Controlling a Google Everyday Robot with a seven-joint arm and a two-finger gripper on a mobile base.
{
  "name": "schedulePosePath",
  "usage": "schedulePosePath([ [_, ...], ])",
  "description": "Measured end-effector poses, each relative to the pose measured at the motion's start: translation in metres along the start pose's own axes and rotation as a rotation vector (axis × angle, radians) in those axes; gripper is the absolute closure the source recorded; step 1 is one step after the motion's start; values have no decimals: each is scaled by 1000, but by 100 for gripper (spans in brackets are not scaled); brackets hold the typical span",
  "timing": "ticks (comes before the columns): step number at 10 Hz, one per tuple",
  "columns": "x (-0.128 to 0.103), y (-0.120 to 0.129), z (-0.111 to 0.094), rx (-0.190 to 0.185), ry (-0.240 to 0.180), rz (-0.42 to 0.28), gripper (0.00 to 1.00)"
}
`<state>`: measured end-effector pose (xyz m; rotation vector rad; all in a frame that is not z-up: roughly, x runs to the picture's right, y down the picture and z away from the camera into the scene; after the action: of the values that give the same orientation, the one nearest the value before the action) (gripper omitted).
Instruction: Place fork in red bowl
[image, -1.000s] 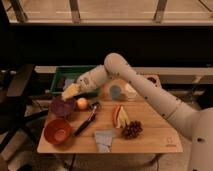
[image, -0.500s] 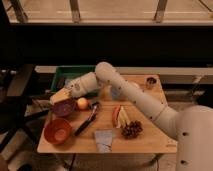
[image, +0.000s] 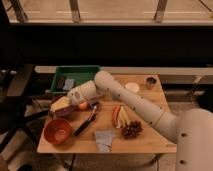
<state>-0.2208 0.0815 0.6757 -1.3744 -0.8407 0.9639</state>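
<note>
Arm swung further toward the table's left edge than half a second ago, gripper (image: 61, 105) now over the purple bowl (image: 62, 112), grip cannot be told, fork not made out, red bowl (image: 58, 131) at front-left corner, black-handled utensil (image: 86, 121) beside it
</note>
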Motion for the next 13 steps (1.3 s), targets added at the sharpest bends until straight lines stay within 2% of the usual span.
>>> schedulePosePath([
  [2, 12, -12, 3, 19, -3, 39, 91],
  [3, 18, -19, 3, 34, -3, 61, 82],
  [4, 25, -27, 1, 66, 2, 88, 69],
  [5, 29, -31, 0, 86, 7, 103, 61],
  [8, 35, -35, -4, 143, 21, 135, 28],
  [10, 37, -38, -6, 171, 20, 154, 20],
  [13, 38, -39, -7, 173, 19, 156, 20],
])
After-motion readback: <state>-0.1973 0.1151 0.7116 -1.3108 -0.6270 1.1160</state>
